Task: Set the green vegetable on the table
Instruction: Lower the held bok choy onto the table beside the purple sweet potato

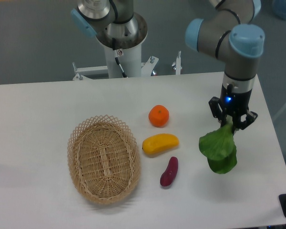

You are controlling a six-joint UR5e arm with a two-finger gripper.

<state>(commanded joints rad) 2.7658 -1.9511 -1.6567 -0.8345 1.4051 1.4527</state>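
In the tool (230, 123), the green vegetable (219, 149)

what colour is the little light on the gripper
Blue. It glows on the gripper, just above the green vegetable, in the fixed camera view.

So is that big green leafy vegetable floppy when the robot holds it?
Probably a bit: the dark green leafy vegetable hangs down from the gripper, held only by its top. It looks thin and light, so it may swing.

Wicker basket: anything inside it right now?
The wicker basket looks empty; only its woven floor shows. The green vegetable hangs from the gripper over the table.
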